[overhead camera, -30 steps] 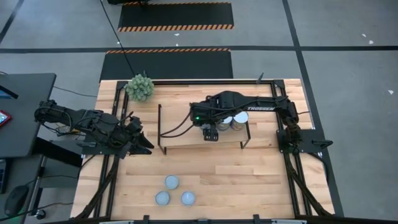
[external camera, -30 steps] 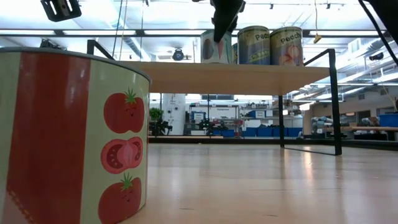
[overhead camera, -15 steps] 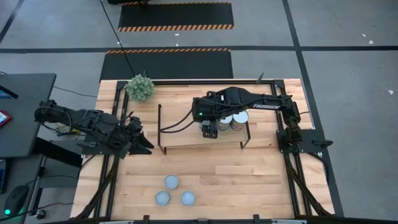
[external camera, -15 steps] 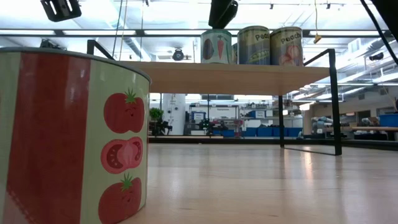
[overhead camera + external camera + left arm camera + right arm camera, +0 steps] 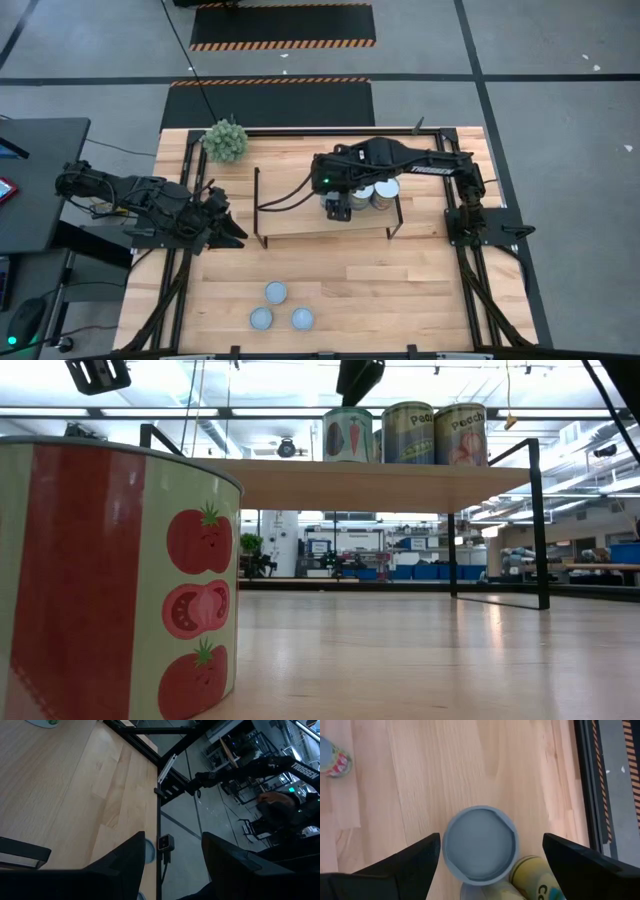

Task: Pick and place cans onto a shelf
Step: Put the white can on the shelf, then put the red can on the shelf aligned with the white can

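Observation:
Four cans stand upright on the light-wood shelf (image 5: 295,226): a carrot-label can (image 5: 347,435) and three more beside it (image 5: 408,432) (image 5: 460,433). My right gripper (image 5: 358,378) hangs open just above the carrot can. In the right wrist view its blue-grey top (image 5: 479,845) lies between the spread fingers of my right gripper (image 5: 491,840), which touch nothing. Three blue-grey-topped cans (image 5: 276,292) (image 5: 261,318) (image 5: 302,318) stand on the table near its front edge. My left gripper (image 5: 225,225) (image 5: 172,845) is open and empty at the table's left.
A big tomato-label can (image 5: 120,580) stands close to the low camera. A green ball-shaped plant (image 5: 225,140) sits at the far left corner. The shelf's black end frames (image 5: 257,205) (image 5: 535,520) rise at both ends. The shelf's left half is bare board.
My right gripper has gone up off the carrot-label can and now hangs clear above it. The can stays upright on the shelf next to the other three.

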